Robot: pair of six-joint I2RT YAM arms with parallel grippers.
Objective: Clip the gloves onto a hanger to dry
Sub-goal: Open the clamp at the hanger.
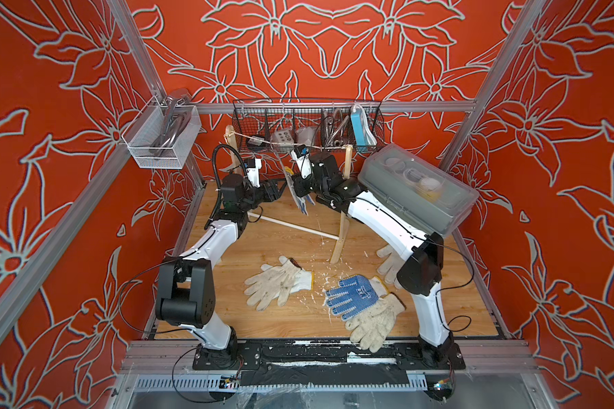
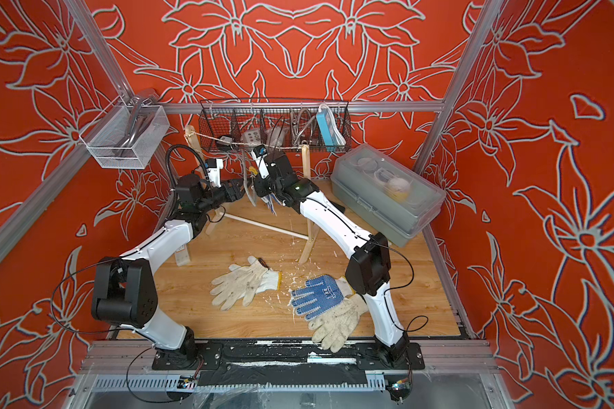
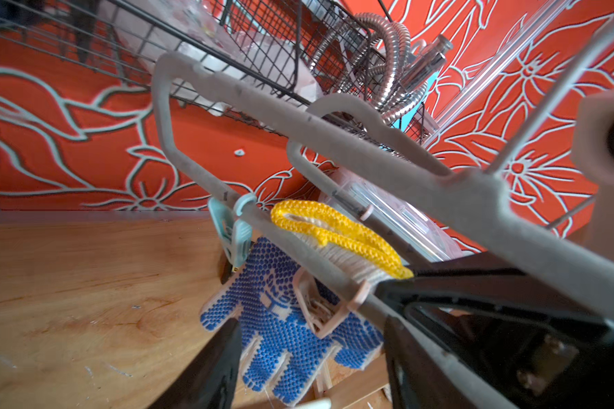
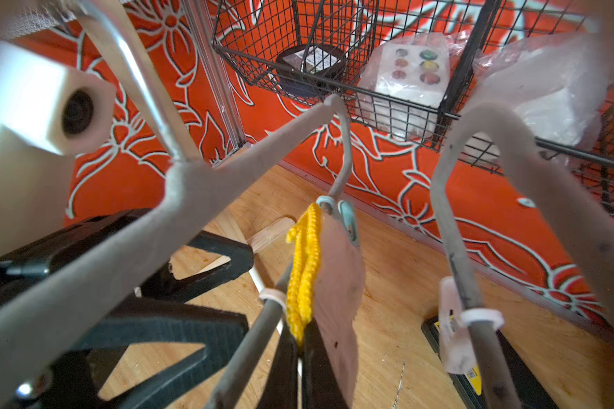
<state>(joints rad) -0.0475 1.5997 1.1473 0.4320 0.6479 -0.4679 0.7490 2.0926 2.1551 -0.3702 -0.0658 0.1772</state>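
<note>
Half-spread left gripper (image 3: 309,340) astride pink plastic clip (image 3: 321,311) on grey flocked hanger (image 3: 163,113). Pinched in closed right gripper (image 4: 300,340) — yellow cuff (image 3: 334,233) of limp, light blue-dotted knit glove (image 3: 273,354), dangling under hanger — grab cuff.

The left arm (image 1: 211,233) and the right arm (image 1: 383,219) had curved white shells and black joint housings (image 1: 185,294). A ribbed black hose (image 1: 215,163) belonged to the left one. Each had a black base plate (image 1: 249,356). The left tool (image 1: 280,189) and the right tool (image 4: 300,340) were black. A small light (image 2: 297,186), probably green, showed on the right arm.
</note>
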